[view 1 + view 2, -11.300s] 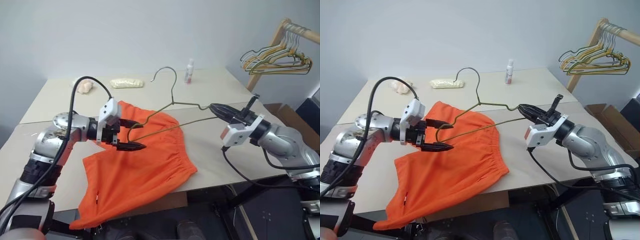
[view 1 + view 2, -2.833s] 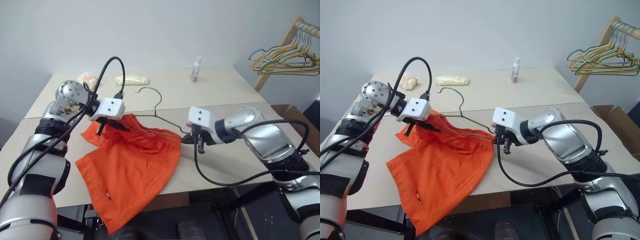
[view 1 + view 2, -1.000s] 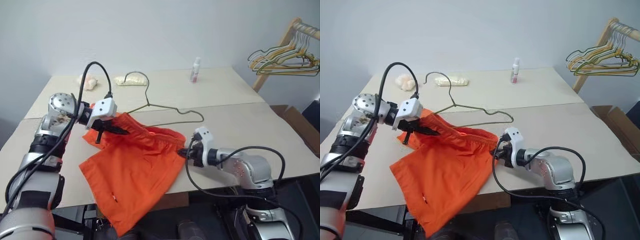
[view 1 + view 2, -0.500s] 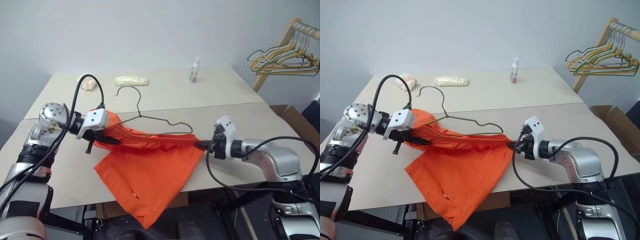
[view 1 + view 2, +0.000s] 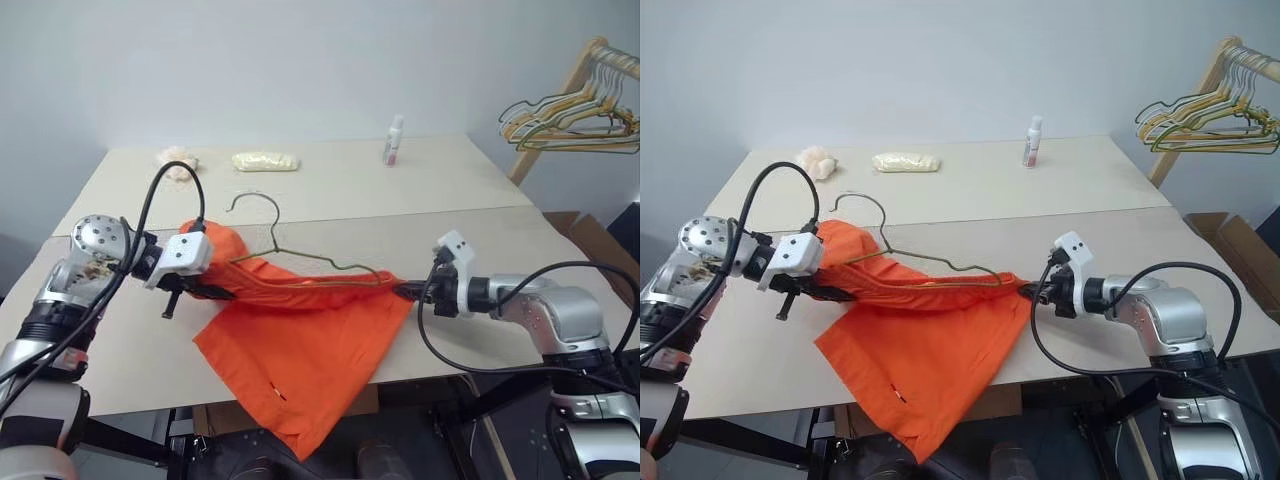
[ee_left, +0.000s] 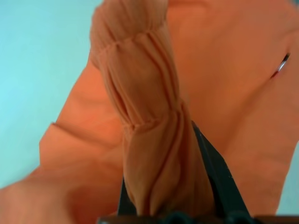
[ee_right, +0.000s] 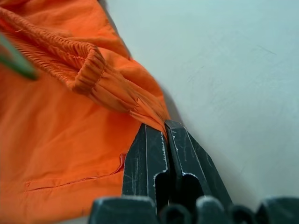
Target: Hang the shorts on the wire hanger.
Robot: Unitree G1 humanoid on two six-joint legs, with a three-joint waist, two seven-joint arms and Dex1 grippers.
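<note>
Left eye view: shorts [image 5: 300, 350] waistband is pinched taut between left claw [image 5: 222, 292] and right claw [image 5: 404, 291], seemingly to seat wire hanger [image 5: 300, 262].

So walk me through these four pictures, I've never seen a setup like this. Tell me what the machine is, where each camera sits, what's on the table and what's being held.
This is a humanoid robot with two arms, each ending in two black jaws. The two wide pictures come from cameras in its head, looking down over its arms. The two close-ups come from cameras on its wrists, looking along the jaws.

The left gripper and the right gripper each pinch one end of the waistband of the orange shorts, stretching it between them above the table. The rest of the fabric hangs over the table's front edge. The wire hanger lies against the waistband, hook up.

Further back on the table are a small bottle, a pale yellow bundle and a peach-coloured lump. More hangers hang on a wooden rack at the right.
</note>
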